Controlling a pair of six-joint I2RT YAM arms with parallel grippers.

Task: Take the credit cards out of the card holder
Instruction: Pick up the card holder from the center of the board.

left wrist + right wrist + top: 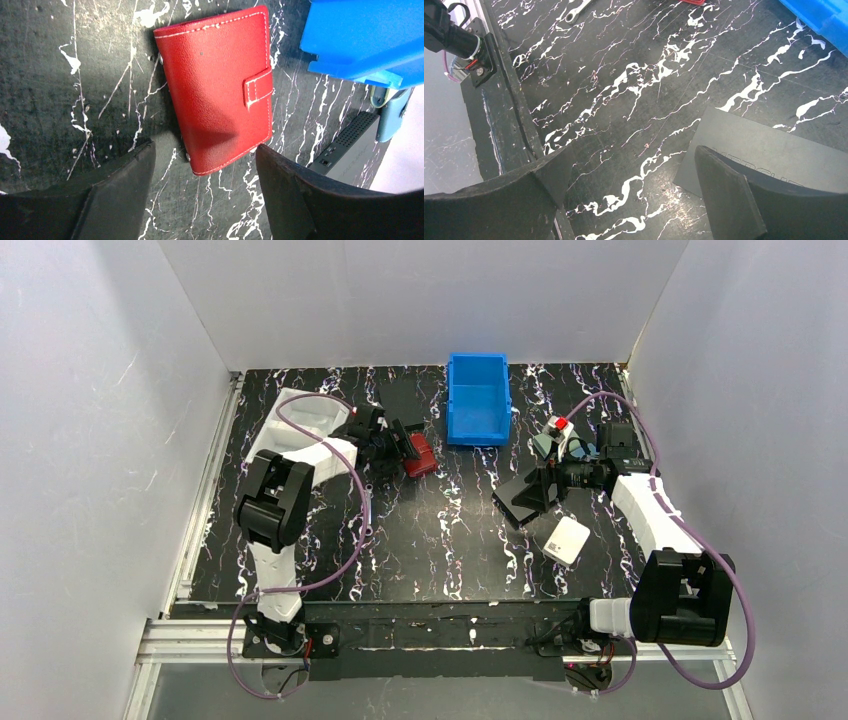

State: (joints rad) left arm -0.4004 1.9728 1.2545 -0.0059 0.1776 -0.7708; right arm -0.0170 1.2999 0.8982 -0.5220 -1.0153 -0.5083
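Observation:
The red card holder [215, 90] lies shut on the black marbled table, its snap tab [258, 87] fastened. It also shows in the top view [421, 455], left of the blue bin. No credit cards show in any view. My left gripper [205, 150] is open and empty, low over the table, with the holder's near corner between its fingertips [145, 165]. In the top view the left gripper [403, 447] sits at the holder's left side. My right gripper [631, 160] is open and empty over bare table, its right finger [724, 190] over the edge of a black flat case [774, 150].
A blue bin [477, 398] stands at the back centre and shows in the left wrist view [360, 35]. A black case [525, 498], a white box [567, 540] and teal items [550, 443] lie on the right. White material [298, 415] lies at back left.

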